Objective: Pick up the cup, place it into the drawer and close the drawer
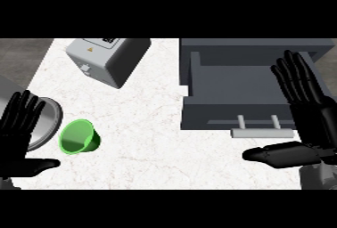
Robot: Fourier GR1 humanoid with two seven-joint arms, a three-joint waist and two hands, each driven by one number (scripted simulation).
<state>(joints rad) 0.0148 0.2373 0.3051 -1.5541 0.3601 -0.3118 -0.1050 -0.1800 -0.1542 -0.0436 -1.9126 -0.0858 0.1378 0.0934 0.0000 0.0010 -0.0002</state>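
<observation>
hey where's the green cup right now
In the head view the green cup stands upright on the counter at lower left, just right of the left hand and a round metal object, well left of the open drawer.

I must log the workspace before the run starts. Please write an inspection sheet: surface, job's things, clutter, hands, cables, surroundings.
Surface: white marbled counter, no spills seen.
Job's things: green cup stands upright at the left, mouth towards the camera; grey drawer at the right stands pulled open, nothing visible inside, handle facing the robot.
Clutter: grey box appliance at the top left; round metal object at the left edge.
Hands: left hand open beside the cup; right hand open by the drawer; neither holds anything.
Cables: nothing seen.
Surroundings: dark floor beyond the counter.
</observation>
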